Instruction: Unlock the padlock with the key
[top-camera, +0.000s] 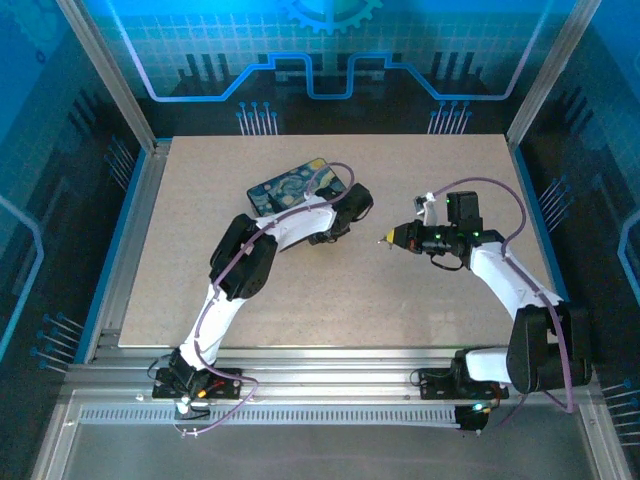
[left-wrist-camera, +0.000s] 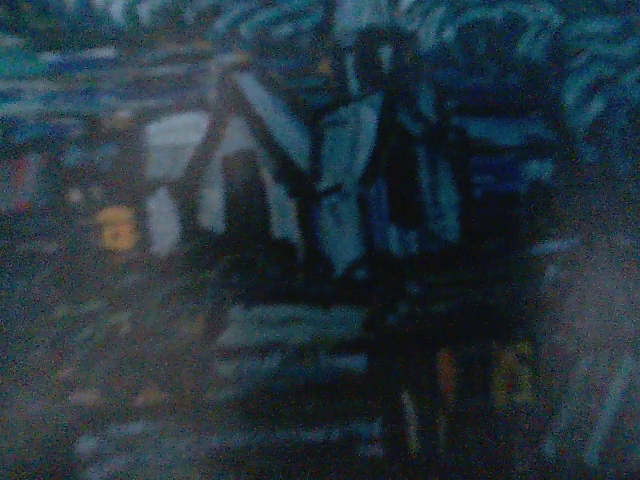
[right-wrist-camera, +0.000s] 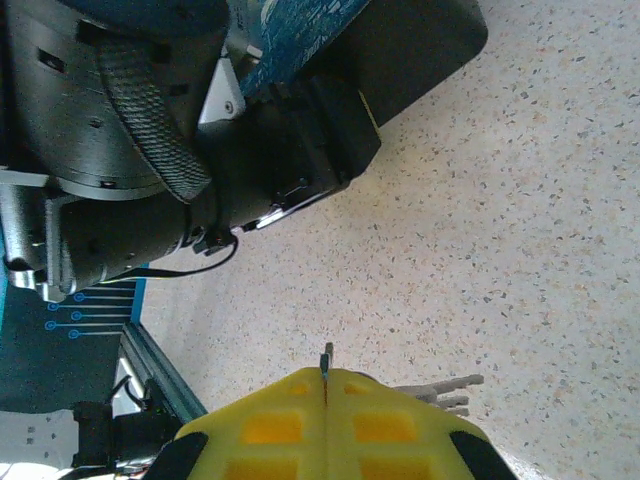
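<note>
Your right gripper (right-wrist-camera: 326, 392) has its yellow pads (right-wrist-camera: 270, 428) pressed together. A thin metal sliver, the key (right-wrist-camera: 326, 358), stands out of the seam between them. You see it edge-on, so its teeth and outline are lost. Just right of the pads a pale toothed shape (right-wrist-camera: 445, 392) lies against the table (right-wrist-camera: 520, 250); you cannot tell whether it is part of the key or its shadow. From above, that gripper (top-camera: 390, 238) sits right of centre with its tip pointing left, and the key there is too small to make out.

Your left gripper (top-camera: 345, 205) is about half open. From above, its fingers merge into the dark wrist at the near right end of the box (top-camera: 298, 187). Its own camera sits so close to the box print that you get dim, blurred blue and white strokes and a small yellow patch. The padlock cannot be picked out in that blur, so where it sits is unclear.

The right wrist camera adds a close side look at the left arm's dark housing (right-wrist-camera: 130, 130), with speckled table between it and the pads
</note>
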